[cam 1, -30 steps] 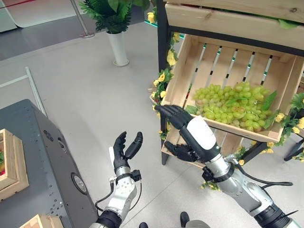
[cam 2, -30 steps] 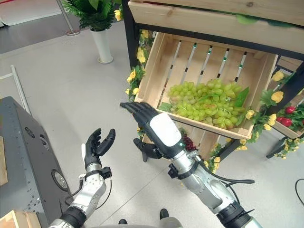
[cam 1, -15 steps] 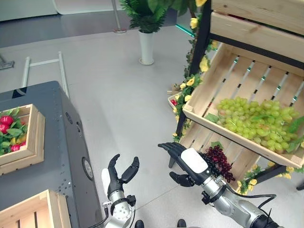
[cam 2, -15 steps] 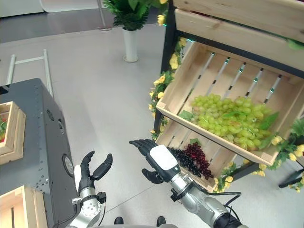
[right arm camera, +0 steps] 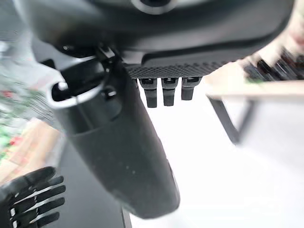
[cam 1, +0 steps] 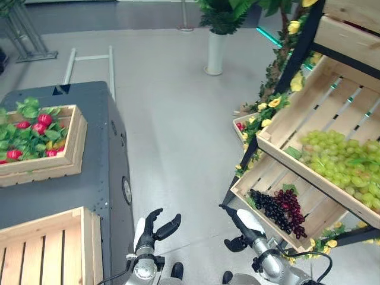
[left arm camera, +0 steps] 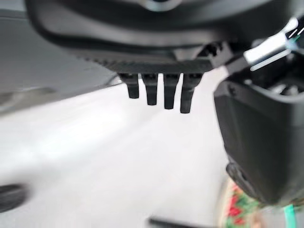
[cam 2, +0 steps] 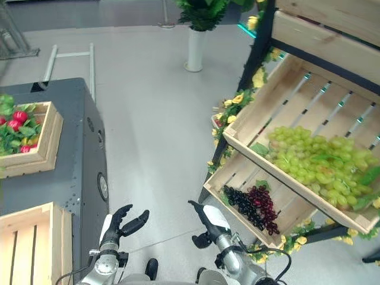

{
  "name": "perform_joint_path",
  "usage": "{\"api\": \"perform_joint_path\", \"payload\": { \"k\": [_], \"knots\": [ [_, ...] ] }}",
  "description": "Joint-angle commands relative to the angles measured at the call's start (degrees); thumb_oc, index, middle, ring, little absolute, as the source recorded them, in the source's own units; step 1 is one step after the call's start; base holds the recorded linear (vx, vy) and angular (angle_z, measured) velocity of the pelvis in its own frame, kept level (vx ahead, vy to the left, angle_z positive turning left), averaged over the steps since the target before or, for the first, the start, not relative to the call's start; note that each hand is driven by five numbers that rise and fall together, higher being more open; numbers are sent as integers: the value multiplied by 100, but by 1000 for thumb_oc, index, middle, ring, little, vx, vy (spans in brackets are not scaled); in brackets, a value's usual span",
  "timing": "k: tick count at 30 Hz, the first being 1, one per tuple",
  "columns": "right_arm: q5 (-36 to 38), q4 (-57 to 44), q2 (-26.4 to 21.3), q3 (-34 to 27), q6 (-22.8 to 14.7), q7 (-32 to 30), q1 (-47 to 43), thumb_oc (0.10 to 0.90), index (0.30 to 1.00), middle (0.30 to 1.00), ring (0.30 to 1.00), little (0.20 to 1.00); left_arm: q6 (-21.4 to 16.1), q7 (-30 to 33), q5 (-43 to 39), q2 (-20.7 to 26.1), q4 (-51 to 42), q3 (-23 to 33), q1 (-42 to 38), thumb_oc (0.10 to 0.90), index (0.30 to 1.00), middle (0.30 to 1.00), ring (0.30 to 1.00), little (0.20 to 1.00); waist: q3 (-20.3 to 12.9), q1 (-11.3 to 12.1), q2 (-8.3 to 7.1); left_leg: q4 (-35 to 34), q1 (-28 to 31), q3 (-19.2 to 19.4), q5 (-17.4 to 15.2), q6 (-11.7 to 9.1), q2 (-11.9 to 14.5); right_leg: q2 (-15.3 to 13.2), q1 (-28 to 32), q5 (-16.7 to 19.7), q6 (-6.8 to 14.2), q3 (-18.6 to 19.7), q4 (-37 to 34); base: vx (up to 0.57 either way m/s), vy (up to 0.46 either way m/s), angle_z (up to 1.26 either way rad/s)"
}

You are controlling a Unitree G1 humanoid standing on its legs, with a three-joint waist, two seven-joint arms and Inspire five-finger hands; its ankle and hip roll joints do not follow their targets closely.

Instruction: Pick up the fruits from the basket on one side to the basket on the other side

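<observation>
A pile of green grapes [cam 1: 339, 164] lies in the tilted upper wooden crate [cam 1: 279, 116] of a shelf on the right. Dark purple grapes [cam 1: 278, 209] lie in the lower crate [cam 1: 256, 181] beneath it. On the left, a wooden crate [cam 1: 72, 155] with red fruits [cam 1: 43, 120] among green leaves sits on a grey cabinet [cam 1: 104, 178]. A second slatted crate [cam 1: 47, 252] stands in front of it with nothing inside. My left hand [cam 1: 155, 227] and right hand [cam 1: 243, 221] hover low over the floor between the two sides, both open with nothing in them.
A potted plant in a white vase [cam 1: 215, 52] stands at the back. A metal rail [cam 1: 89, 57] lies behind the cabinet. Yellow flowers [cam 1: 268, 105] and a black frame [cam 1: 297, 56] edge the shelf. Bare grey floor [cam 1: 172, 130] separates cabinet and shelf.
The camera has swung left, bringing the cabinet and its crates into sight. My right hand has pulled back from the green grape crate and both hands now sit lower.
</observation>
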Motion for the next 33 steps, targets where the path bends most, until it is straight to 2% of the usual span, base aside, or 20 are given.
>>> {"api": "perform_joint_path", "payload": {
  "k": [1,4,5,6,7,8,9,10,12,14,15,16,19,23,33],
  "knots": [
    [445,-303,-69,-259,-61,418,-556,800,900,900,900,900,-53,32,289,-214,-116,-95,-483,800,900,900,900,900,-7,56,87,87,333,415,-646,117,-196,114,93,357,-141,-130,-88,-1,-275,53],
    [717,-141,-53,-357,57,705,-556,800,900,900,900,900,74,75,399,-254,32,-44,-417,800,900,900,900,900,-28,130,52,131,209,586,-534,-76,-8,181,319,377,-220,-226,-402,10,-212,17],
    [904,-141,-63,-401,198,849,-520,800,900,900,900,900,78,93,531,-281,14,-33,-384,800,900,900,900,900,-24,149,47,156,141,644,-478,-139,58,201,375,404,-254,-265,-527,-67,-204,16],
    [909,-130,-71,-491,316,884,-433,800,900,900,900,900,34,5,779,-296,27,-71,-355,800,900,900,900,900,-22,159,46,357,-24,795,-491,-172,58,177,407,414,-284,-368,-592,-147,-188,27],
    [1015,-90,-86,-563,386,942,-360,800,900,900,900,900,16,-118,1055,-307,30,-134,-341,800,900,900,900,900,-15,113,17,729,-139,1154,-585,-174,62,100,394,438,-300,-528,-606,-134,-103,37],
    [1018,-92,-88,-563,388,945,-358,800,900,900,900,900,15,-116,1058,-309,30,-135,-339,800,900,900,900,900,-18,110,21,783,-166,1149,-621,-175,66,104,393,433,-300,-533,-604,-175,-85,66],
    [1216,94,-102,-715,385,1004,-259,800,900,900,900,900,-149,-206,1466,-307,39,-251,-337,800,900,900,900,900,-13,-8,-75,1517,-239,1605,-1017,-86,-39,-79,354,505,-323,-785,-561,-129,-46,84],
    [1295,236,-109,-755,331,1096,-236,800,900,900,900,900,-224,-81,1625,-302,50,-318,-336,800,900,900,900,900,-23,-48,-114,1805,-240,1633,-1326,26,-208,-155,320,525,-324,-865,-501,-139,-37,105],
    [1392,392,-102,-770,281,1243,-234,800,900,900,900,900,-72,-170,1223,-310,73,-332,-307,800,900,900,900,900,-41,-76,-59,1734,-155,1531,-1441,94,-358,-120,270,496,-316,-883,-408,-34,23,62],
    [1323,681,-18,-800,171,1313,-281,800,900,900,900,900,81,-408,950,-342,245,-181,-309,800,900,900,900,900,-111,-150,106,975,188,1583,-1231,111,-261,29,208,409,-315,-922,-330,-8,67,2],
    [1235,878,62,-808,263,1363,-336,800,900,900,900,900,134,-666,1000,-362,394,-120,-385,800,900,900,900,900,-169,-202,185,394,427,1552,-1032,104,-178,110,201,376,-324,-870,-344,14,70,5],
    [1231,976,161,-822,595,1417,-342,800,900,900,900,900,249,-944,930,-402,457,-215,-482,800,900,900,900,900,-239,-192,220,143,476,1326,-864,84,-218,195,246,387,-318,-811,-399,4,59,12],
    [1549,1226,212,-847,648,1664,-383,800,900,900,900,900,138,-1099,793,-479,535,-269,-545,800,900,900,900,900,-280,-192,214,149,542,1266,-870,85,-225,208,265,374,-319,-749,-409,19,26,31],
    [1209,1368,227,-923,837,2204,-358,800,900,900,900,900,93,-1268,711,-501,530,-206,-386,800,900,900,900,900,-376,-134,187,199,646,1357,-906,81,-215,170,438,362,-318,-771,-473,43,43,2],
    [1304,1384,350,-927,831,2319,-277,800,900,900,900,900,111,-1502,919,-461,717,-116,-263,800,900,900,900,900,-513,-103,122,187,817,1418,-980,172,-272,183,621,306,-342,-702,-485,35,27,0]
  ]
}}
